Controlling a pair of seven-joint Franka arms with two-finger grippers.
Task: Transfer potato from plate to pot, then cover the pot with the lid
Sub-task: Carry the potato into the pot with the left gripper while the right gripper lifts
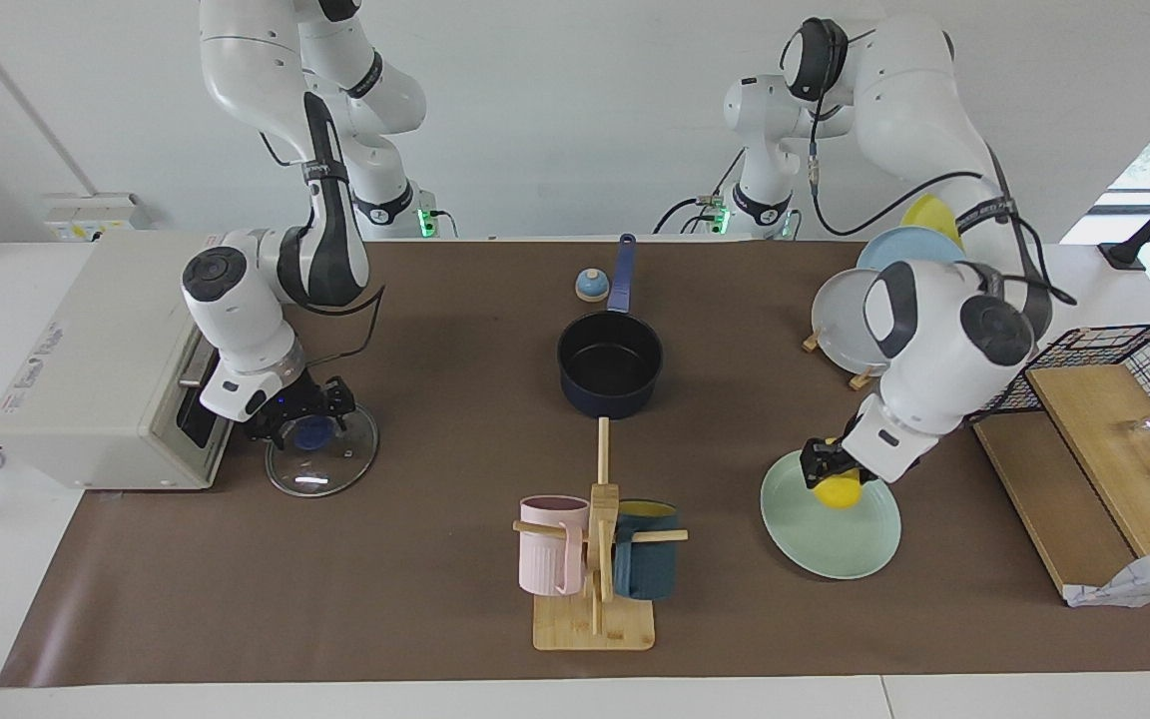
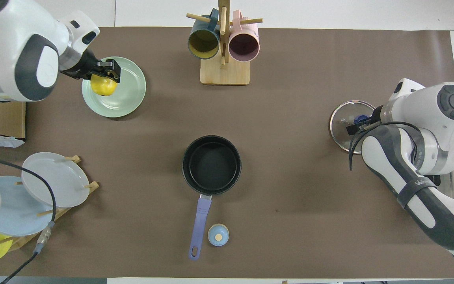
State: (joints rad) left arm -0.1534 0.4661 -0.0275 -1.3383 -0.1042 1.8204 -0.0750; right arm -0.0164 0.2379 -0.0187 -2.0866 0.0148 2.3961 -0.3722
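The yellow potato (image 1: 840, 491) (image 2: 103, 85) is held above the mint-green plate (image 1: 835, 549) (image 2: 126, 94) toward the left arm's end of the table. My left gripper (image 1: 828, 469) (image 2: 105, 75) is raised over the plate, its fingers closed on either side of the potato. The navy pot (image 1: 610, 394) (image 2: 211, 163) stands empty mid-table, its handle pointing toward the robots. The glass lid (image 1: 335, 464) (image 2: 343, 118) lies flat toward the right arm's end. My right gripper (image 1: 310, 419) (image 2: 359, 123) is low over the lid's blue knob.
A blue-topped bell (image 1: 591, 286) (image 2: 218, 235) sits beside the pot handle. A mug rack (image 1: 597, 559) (image 2: 223, 51) stands farther from the robots than the pot. A plate rack (image 1: 850, 320) (image 2: 49, 179), a wire basket (image 1: 1124, 369) and a white appliance (image 1: 106, 359) flank the table ends.
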